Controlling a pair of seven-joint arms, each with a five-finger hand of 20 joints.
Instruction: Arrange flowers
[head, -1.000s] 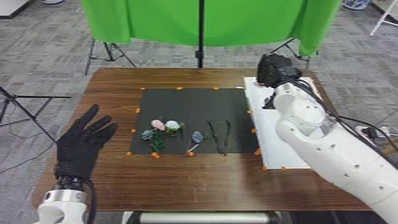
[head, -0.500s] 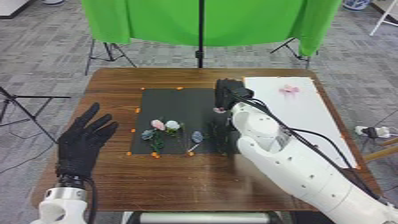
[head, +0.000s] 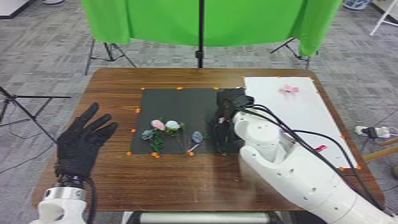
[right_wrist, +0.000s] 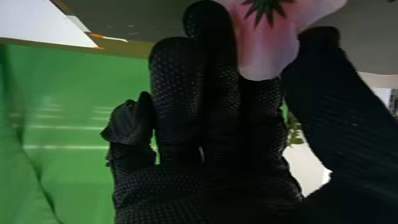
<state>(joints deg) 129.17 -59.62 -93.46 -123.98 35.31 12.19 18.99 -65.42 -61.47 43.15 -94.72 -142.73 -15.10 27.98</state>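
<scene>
My right hand (head: 233, 102) stands over the right part of the dark mat (head: 178, 102), its thumb and fingers pinching a pink blossom (right_wrist: 266, 55), green sepals showing. To the left of this hand and nearer to me, on the mat, lie a pale pink bud (head: 158, 124), a white bud (head: 172, 125) and a blue-grey flower (head: 197, 136). To its right, a white board (head: 306, 117) bears a pink flower (head: 289, 89), farther off than the hand's palm. My left hand (head: 78, 150), well apart, is spread wide beside the mat, with straight fingers.
</scene>
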